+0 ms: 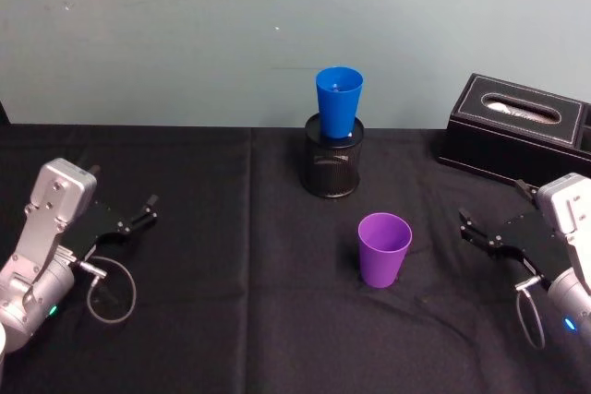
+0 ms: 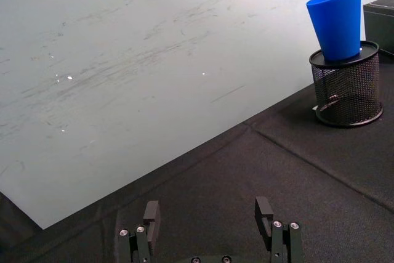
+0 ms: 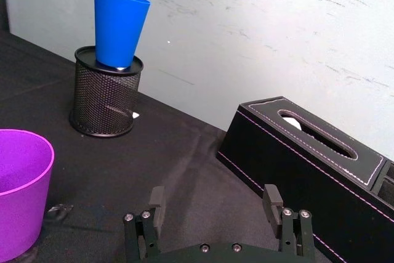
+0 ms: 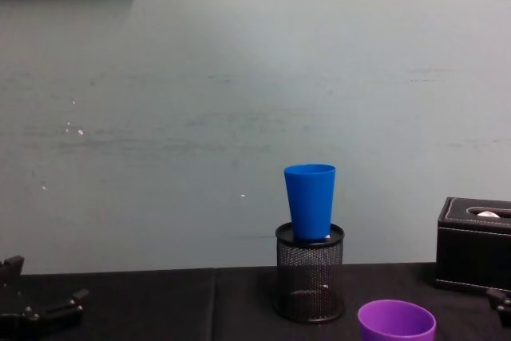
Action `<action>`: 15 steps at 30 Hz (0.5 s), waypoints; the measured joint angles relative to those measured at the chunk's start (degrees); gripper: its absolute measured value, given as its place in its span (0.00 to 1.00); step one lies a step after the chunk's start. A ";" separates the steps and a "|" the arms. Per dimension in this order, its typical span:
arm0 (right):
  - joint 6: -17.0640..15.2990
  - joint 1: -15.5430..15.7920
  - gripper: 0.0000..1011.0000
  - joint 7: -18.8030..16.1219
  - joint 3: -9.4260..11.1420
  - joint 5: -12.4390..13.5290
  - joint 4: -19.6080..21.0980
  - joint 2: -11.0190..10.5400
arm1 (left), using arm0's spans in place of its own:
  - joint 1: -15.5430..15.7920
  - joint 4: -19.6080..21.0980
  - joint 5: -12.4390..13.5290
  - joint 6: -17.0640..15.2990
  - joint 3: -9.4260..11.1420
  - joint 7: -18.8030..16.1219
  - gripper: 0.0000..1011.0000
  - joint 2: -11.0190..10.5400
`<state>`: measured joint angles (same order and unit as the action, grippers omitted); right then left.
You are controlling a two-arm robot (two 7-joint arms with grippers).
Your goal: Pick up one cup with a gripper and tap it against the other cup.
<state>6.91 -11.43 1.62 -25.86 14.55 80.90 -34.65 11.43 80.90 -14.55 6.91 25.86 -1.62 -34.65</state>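
The purple cup (image 1: pixel 384 248) stands upright on the black tablecloth, in front of and slightly right of the blue cup (image 1: pixel 339 101). The blue cup stands upright on top of a black mesh holder (image 1: pixel 333 161) near the back of the table. My right gripper (image 1: pixel 466 228) rests low at the right, open and empty, a short way right of the purple cup. In the right wrist view the right gripper (image 3: pixel 214 200) has the purple cup (image 3: pixel 18 189) off to one side. My left gripper (image 1: pixel 143 212) rests at the far left, open and empty, far from both cups.
A black tissue box (image 1: pixel 517 126) sits at the back right, just behind my right gripper. A pale wall (image 1: pixel 185 34) closes off the table's far edge. Bare black cloth (image 1: pixel 231 256) lies between my left gripper and the cups.
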 joint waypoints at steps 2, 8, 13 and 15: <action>0.00 0.00 0.99 0.00 0.00 0.00 0.00 0.00 | 0.00 0.00 0.00 0.00 0.00 0.00 1.00 0.00; 0.00 0.00 0.99 0.00 0.00 0.00 0.00 0.00 | 0.00 0.00 0.00 0.00 0.00 0.00 1.00 0.00; 0.00 0.00 0.99 0.00 0.00 0.00 0.00 0.00 | 0.00 0.00 0.00 0.00 0.00 0.00 1.00 0.00; 0.00 0.00 0.99 0.00 0.00 0.00 0.00 0.00 | 0.00 0.00 0.00 0.00 0.00 0.00 1.00 0.00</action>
<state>6.91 -11.43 1.62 -25.86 14.55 80.90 -34.65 11.43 80.90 -14.54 6.91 25.86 -1.62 -34.65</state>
